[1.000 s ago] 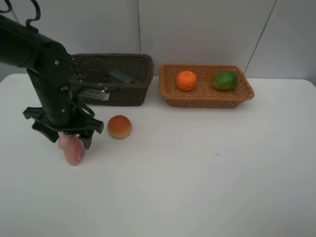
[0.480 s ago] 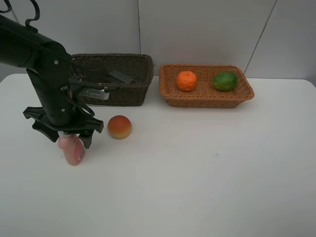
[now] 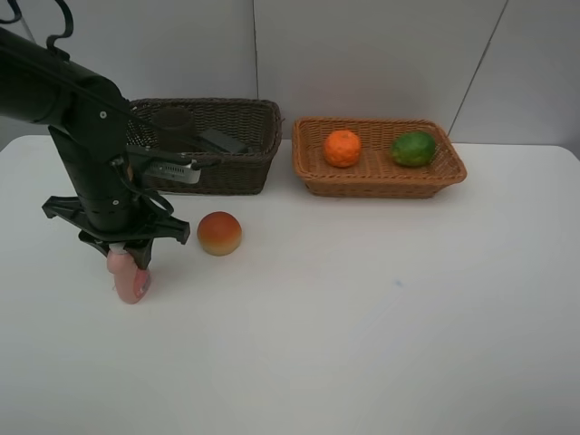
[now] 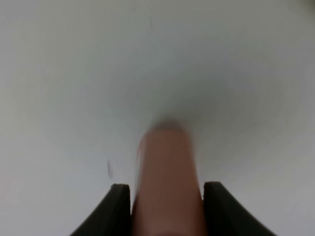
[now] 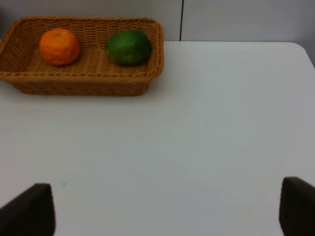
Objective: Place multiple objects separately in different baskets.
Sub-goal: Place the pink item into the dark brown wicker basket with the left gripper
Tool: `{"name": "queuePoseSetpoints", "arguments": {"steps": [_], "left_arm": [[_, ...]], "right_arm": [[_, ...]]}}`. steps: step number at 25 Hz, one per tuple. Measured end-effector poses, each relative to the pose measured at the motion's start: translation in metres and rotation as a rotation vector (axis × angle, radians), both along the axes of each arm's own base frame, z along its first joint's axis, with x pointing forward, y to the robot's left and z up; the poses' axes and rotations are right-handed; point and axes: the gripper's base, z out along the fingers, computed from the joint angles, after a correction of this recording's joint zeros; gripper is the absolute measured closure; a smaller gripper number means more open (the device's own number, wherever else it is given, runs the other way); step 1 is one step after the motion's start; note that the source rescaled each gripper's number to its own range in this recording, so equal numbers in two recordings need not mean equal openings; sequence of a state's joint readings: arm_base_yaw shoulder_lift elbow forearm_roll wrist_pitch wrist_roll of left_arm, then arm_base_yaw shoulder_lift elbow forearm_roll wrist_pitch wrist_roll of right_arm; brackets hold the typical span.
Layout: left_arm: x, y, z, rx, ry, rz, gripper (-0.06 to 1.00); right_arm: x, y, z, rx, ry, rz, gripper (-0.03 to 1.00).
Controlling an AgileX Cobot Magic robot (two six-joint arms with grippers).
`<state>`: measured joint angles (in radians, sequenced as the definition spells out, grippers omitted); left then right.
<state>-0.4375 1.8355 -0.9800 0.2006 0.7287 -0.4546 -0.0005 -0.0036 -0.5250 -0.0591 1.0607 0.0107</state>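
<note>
Left gripper (image 3: pixel 130 256) points straight down from its bent black arm (image 3: pixel 82 136), fingers (image 4: pixel 118 209) pressed against both sides of the pink bottle (image 3: pixel 130 285) on the white table (image 3: pixel 362 317).

The pink bottle (image 4: pixel 166 182) showed close and blurred between the left gripper's (image 4: pixel 167 195) two dark jaws, each jaw flush against one side of it; the white desk (image 4: pixel 147 59) spread bare beyond.
</note>
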Motion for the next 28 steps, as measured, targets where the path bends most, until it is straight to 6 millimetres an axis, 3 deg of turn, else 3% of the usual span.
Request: {"name": "queuePoseSetpoints", "arguments": {"steps": [28], "left_arm": [[-0.0001,0.0000,0.0054,-0.008,-0.017,0.000,0.54]], "right_arm": [[0.0000,0.0000,0.0000,0.000,0.000,0.000,-0.03]]}}
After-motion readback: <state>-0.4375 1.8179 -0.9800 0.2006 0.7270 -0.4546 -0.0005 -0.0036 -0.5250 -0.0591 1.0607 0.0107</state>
